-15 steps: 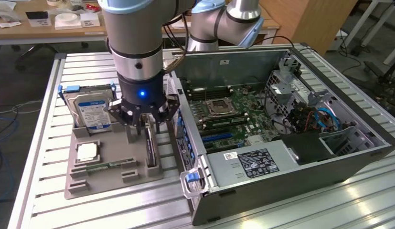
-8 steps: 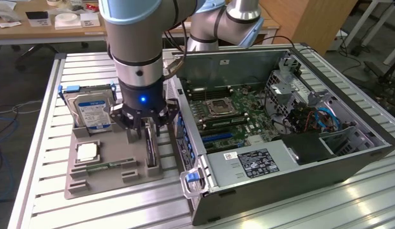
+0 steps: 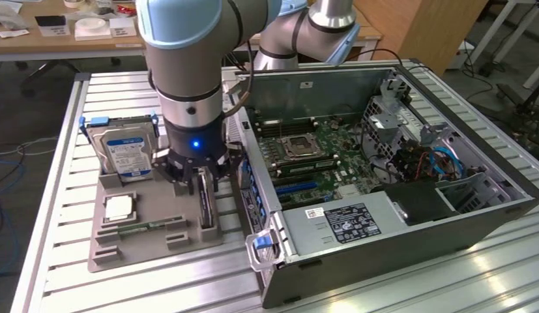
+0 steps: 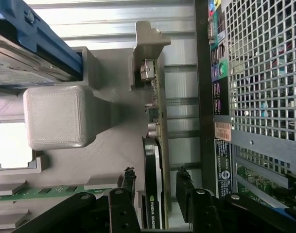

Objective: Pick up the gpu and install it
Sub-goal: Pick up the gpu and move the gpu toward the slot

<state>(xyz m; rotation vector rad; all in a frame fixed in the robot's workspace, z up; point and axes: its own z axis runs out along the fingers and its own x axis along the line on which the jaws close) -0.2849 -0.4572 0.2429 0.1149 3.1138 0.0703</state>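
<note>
Black end effector spread astride gpu, not yet pinching; gpu upright on edge in grey tray, just beside case. Risk of tilting or jamming it in tray slot if closed off-centre.

The arm, itself cut off overhead, hid the edge of the hard drive that faced the computer case. It also hid the far end of the gpu, standing along that same edge of the grey holder. The print on the case's white label was too small to read. Through the wrist camera, gpu, hard drive and memory stick each ran out of the picture.
</note>
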